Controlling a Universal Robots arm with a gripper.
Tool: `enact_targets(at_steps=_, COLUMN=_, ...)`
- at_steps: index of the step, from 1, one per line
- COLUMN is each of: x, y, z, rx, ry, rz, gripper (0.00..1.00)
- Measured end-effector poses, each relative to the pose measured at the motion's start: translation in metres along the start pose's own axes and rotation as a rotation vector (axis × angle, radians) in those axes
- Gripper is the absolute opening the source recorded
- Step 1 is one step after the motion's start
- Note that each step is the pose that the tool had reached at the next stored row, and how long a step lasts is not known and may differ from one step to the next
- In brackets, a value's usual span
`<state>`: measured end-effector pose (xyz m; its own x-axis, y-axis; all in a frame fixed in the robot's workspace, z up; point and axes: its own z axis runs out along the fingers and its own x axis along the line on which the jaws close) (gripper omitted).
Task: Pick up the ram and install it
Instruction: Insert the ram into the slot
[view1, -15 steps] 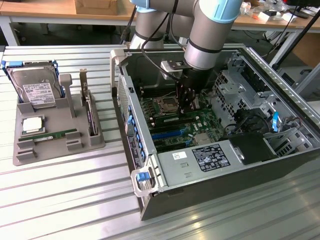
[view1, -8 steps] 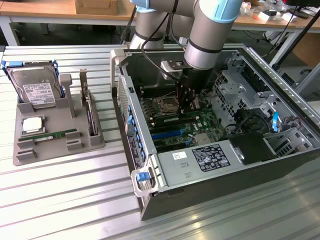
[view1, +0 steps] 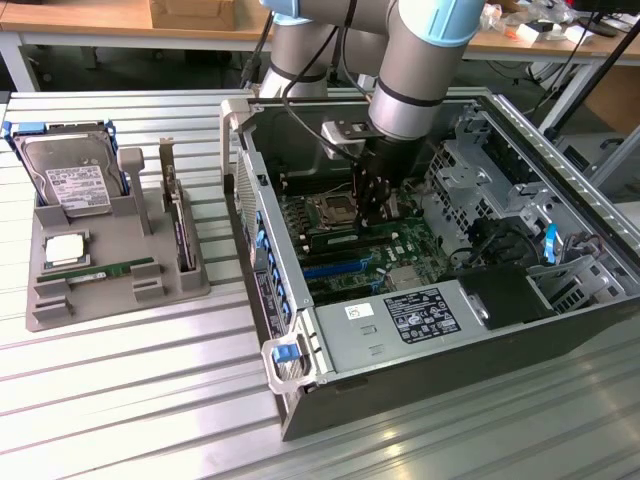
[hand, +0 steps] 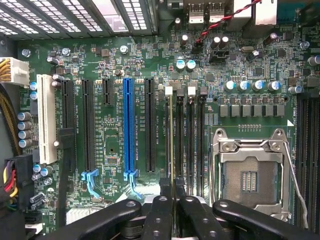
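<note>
gripper (hand: 171, 197): fingers pinched on the middle of the ram (hand: 171, 140), down inside the open computer case (view1: 300, 330)
ram: edge-on in the memory slots (hand: 185, 142) beside the CPU socket (hand: 250, 175)
long axis: runs out on both sides of the fingertips, parallel with the slots
</note>
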<state>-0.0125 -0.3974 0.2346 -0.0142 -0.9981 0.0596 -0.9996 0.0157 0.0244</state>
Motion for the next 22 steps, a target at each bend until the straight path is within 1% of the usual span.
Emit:
enact_targets(at_steps=7, x=0.0, y=0.0, z=0.0011, rx=-0.0001, ry=-0.0002, rz=0.0, gripper=0.12)
enact_targets(at_steps=8, x=0.0, y=0.0, z=0.0011, rx=-0.0001, ry=-0.0002, rz=0.0, gripper=0.13)
enact_targets(at_steps=9, x=0.0, y=0.0, z=0.0011, rx=-0.0001, ry=-0.0002, rz=0.0, gripper=0.2)
enact_targets(at_steps=10, x=0.0, y=0.0, z=0.0006, rx=-0.0002, ry=0.0001, rz=0.0, gripper=0.2)
enact_targets(at_steps=11, x=0.0, y=0.0001, z=-0.0045, rx=0.0, ry=-0.0002, rz=0.0, gripper=0.2)
enact_targets(at_steps=12, x=0.001, y=0.0003, z=-0.0126, rx=-0.0001, ry=0.0, rz=0.0, gripper=0.2)
enact_targets(at_steps=13, x=0.001, y=0.0004, z=-0.0162, rx=-0.0001, ry=-0.0002, rz=0.0, gripper=0.2)
enact_targets(at_steps=14, x=0.001, y=0.0004, z=-0.0164, rx=0.0, ry=-0.0004, rz=0.0, gripper=0.12)
enact_targets(at_steps=16, x=0.001, y=-0.0127, z=-0.0167, rx=-0.0079, ry=0.0001, rz=0.0, gripper=0.11)
enact_targets(at_steps=18, x=0.001, y=-0.0238, z=-0.0168, rx=-0.0145, ry=0.0, rz=-0.001, gripper=0.11)
enact_targets(at_steps=19, x=0.001, y=-0.0272, z=-0.0169, rx=-0.0166, ry=0.0, rz=-0.001, gripper=0.11)
enact_targets(at_steps=20, x=0.0, y=-0.0384, z=-0.0172, rx=-0.0237, ry=0.0003, rz=-0.001, gripper=0.11)
enact_targets(at_steps=21, x=0.0, y=-0.0546, z=-0.0175, rx=-0.0339, ry=0.0005, rz=-0.002, gripper=0.11)
enact_targets(at_steps=22, x=0.0, y=-0.0703, z=-0.0177, rx=-0.0472, ry=0.0006, rz=-0.003, gripper=0.11)
